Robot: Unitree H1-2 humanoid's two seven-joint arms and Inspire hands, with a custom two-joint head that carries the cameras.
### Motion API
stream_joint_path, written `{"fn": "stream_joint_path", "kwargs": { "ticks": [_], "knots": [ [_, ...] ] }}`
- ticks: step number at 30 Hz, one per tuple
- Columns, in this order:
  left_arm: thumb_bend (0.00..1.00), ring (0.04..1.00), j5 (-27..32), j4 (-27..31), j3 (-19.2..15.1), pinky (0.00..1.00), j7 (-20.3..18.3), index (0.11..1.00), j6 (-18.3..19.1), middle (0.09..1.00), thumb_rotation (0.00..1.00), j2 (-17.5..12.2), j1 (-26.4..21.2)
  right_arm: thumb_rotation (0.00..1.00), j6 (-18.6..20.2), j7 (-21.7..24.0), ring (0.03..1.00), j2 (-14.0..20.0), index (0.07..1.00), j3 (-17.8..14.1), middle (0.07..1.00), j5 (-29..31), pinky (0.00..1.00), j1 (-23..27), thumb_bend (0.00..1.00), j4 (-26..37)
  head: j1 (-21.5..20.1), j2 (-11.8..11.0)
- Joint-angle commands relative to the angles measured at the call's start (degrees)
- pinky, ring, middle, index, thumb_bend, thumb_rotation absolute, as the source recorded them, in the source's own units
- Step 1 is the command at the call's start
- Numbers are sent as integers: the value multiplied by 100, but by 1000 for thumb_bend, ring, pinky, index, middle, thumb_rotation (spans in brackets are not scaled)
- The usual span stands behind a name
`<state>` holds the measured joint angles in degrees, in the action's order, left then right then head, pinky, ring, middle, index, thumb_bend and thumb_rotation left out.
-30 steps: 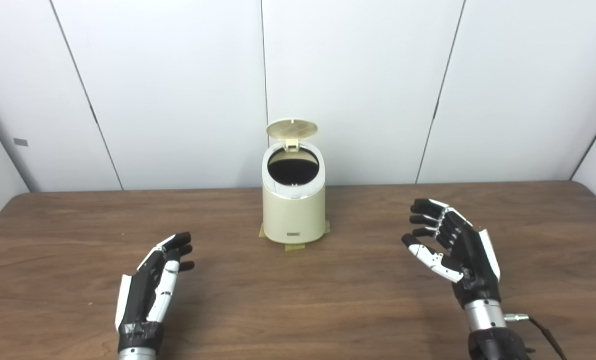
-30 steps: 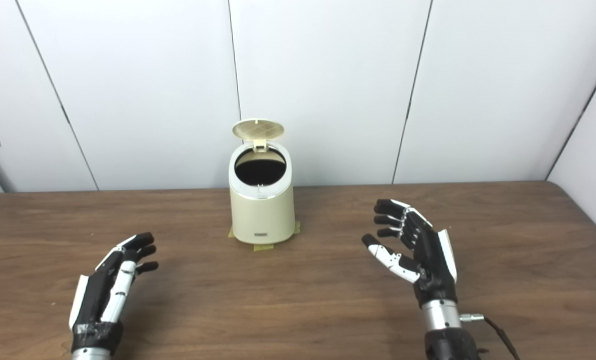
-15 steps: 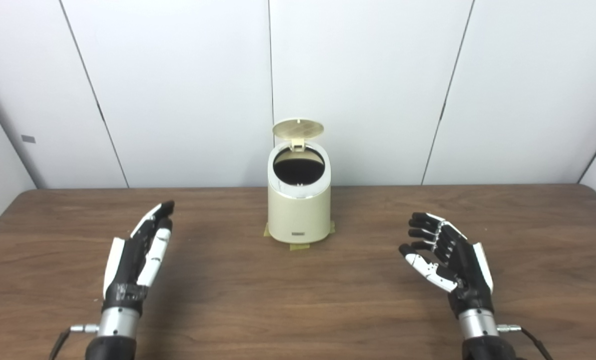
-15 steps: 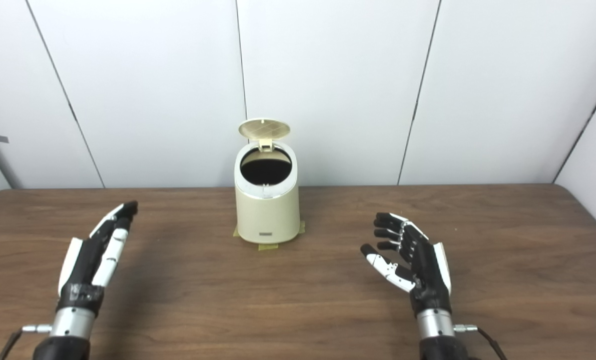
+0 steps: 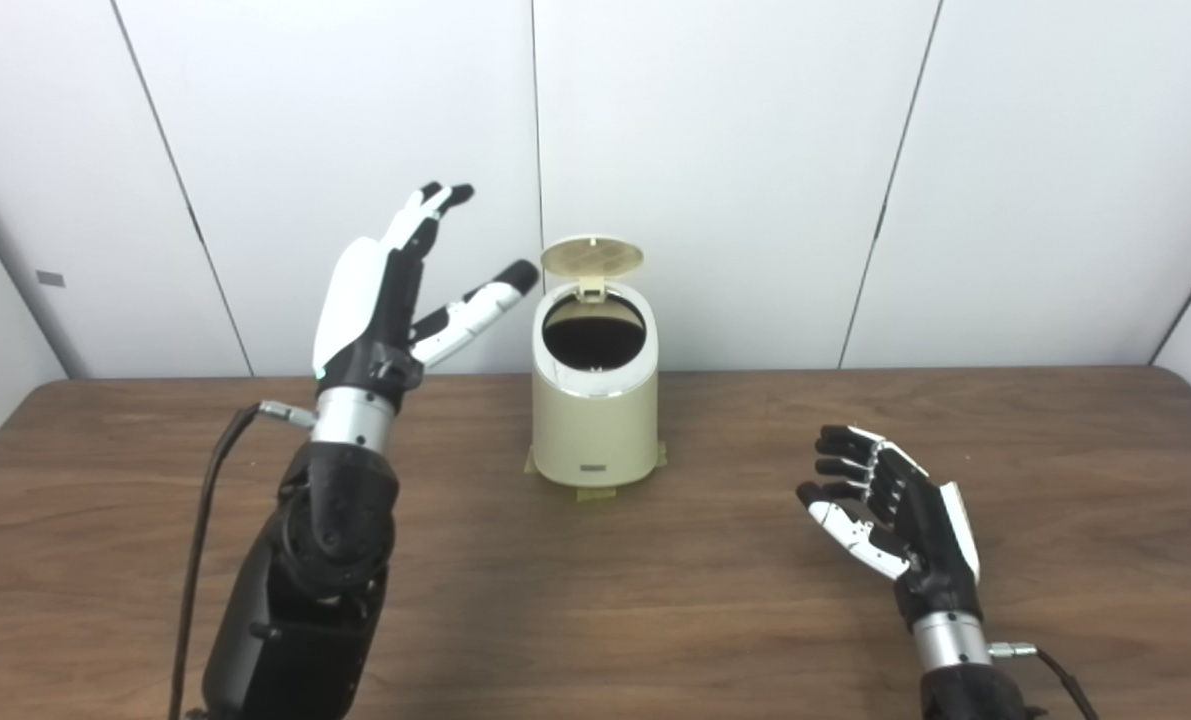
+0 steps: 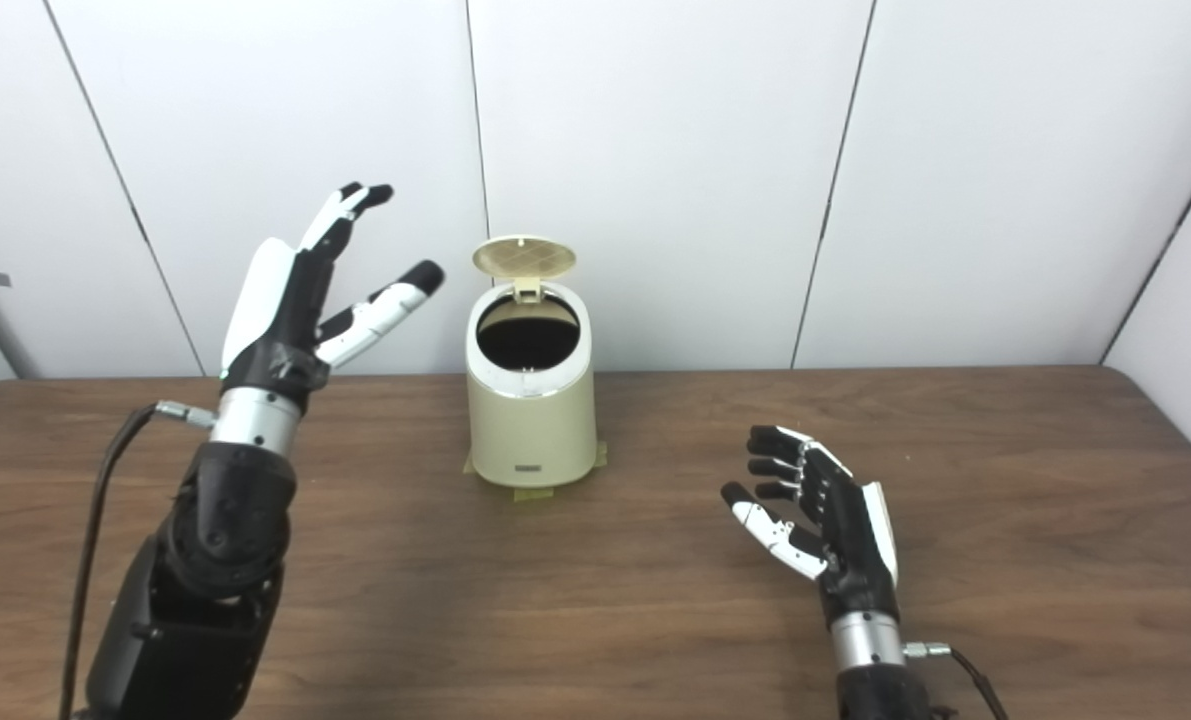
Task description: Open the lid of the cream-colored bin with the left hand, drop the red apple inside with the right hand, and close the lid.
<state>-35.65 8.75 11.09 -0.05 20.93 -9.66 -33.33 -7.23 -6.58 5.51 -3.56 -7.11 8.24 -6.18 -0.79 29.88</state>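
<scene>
Dark inside of lidded-open bin (image 5: 595, 420) hides any contents.

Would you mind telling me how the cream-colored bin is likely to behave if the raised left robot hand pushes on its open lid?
The bin looks like light plastic, so probably easy to shove. It is tall for its base, so a high push on the lid might tip it. Tape at its foot probably resists sliding.

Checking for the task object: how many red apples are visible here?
0. None shows on the table or in either open hand: left hand, right hand. The bin interior is dark, so one may be hidden inside.
</scene>
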Motion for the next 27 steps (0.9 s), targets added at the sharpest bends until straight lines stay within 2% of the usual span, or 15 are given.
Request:
{"fn": "stream_joint_path", "kwargs": {
  "ticks": [1,7,14,23,27],
  "knots": [
    [923,1000,-590,1,219,1000,-42,897,136,940,851,-33,-548,195,-79,-58,687,0,694,-24,714,-25,612,66,294,103,2,6],
    [972,1000,-1229,-258,649,1000,-465,901,469,930,876,32,-947,199,-84,-47,689,8,695,-41,715,-16,622,95,297,34,8,-16],
    [1000,1000,-1408,-714,759,1000,-654,904,537,939,833,220,-1194,178,-70,-40,688,15,693,-66,715,15,621,102,290,0,14,-20],
    [1000,1000,-1862,-1121,983,1000,-875,890,563,923,824,205,-1440,184,-30,-8,691,43,694,-11,713,-77,623,102,287,-17,-7,-25],
    [1000,1000,-1986,-1424,881,1000,-1020,883,595,922,806,320,-1525,210,77,22,697,41,699,17,720,-101,627,118,288,-9,-5,-45]
  ]
}}
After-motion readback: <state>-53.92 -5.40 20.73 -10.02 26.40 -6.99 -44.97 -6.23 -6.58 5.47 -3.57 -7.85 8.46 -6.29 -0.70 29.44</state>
